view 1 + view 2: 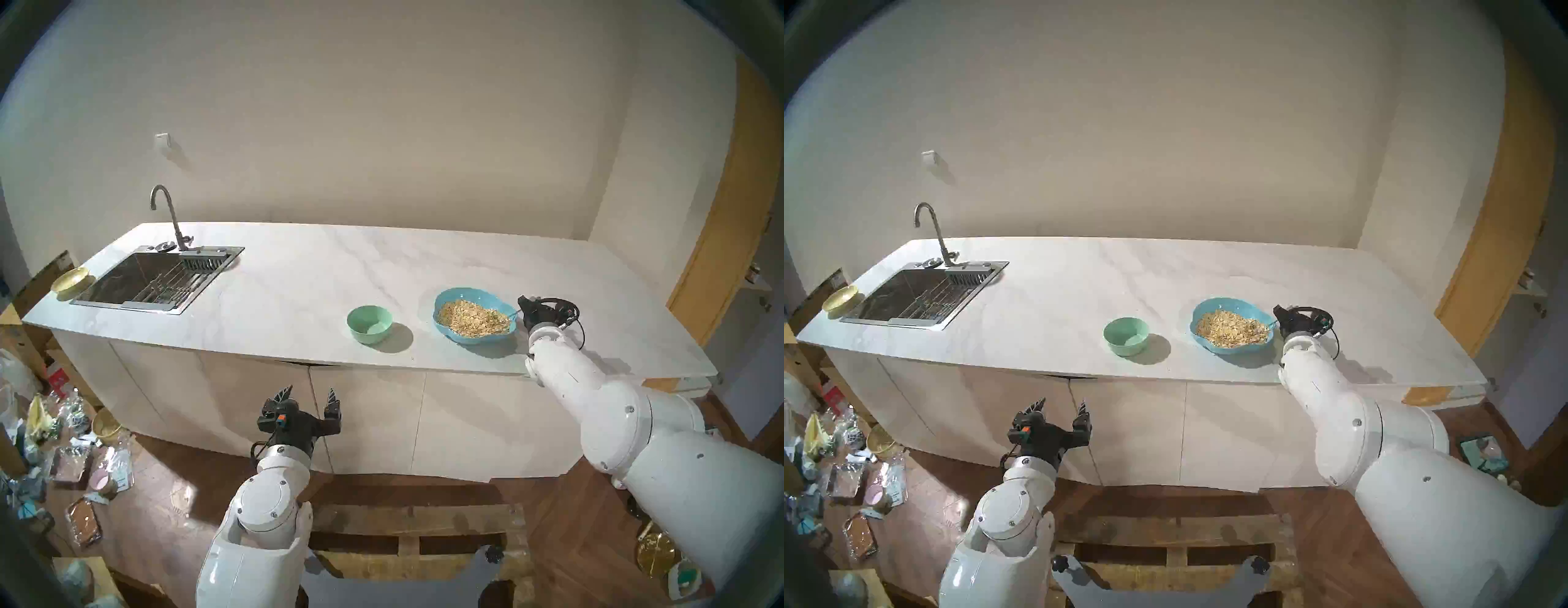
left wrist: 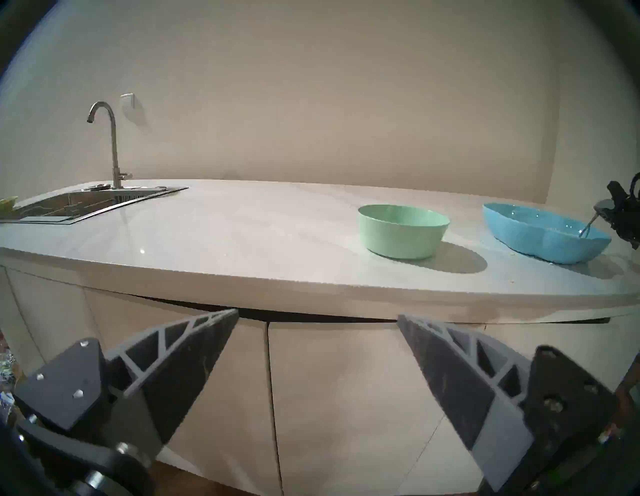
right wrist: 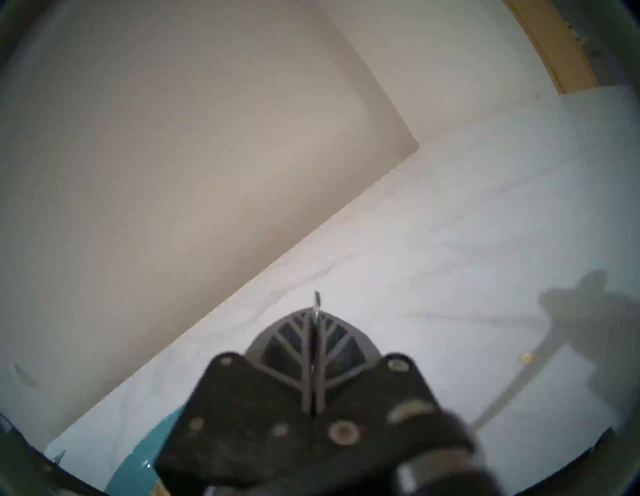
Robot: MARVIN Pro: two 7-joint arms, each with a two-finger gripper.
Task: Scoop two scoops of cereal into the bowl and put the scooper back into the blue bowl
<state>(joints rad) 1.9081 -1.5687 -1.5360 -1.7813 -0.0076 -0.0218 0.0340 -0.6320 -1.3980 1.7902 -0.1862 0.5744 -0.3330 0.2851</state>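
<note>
Counter: you have open passage between sink and mint-green bowl; blue bowl stands just right of it.

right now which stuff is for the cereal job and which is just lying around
For the job:
- cereal
- blue bowl
- spoon
- green bowl
- right gripper

Lying about:
- yellow dish
- sink
- tap

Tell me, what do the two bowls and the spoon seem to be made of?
The green bowl looks like matte plastic: dull, even colour. The blue bowl looks glossy, perhaps glazed ceramic or shiny plastic: bright glints inside. The spoon looks like polished metal: thin, silvery, reflective.
</note>
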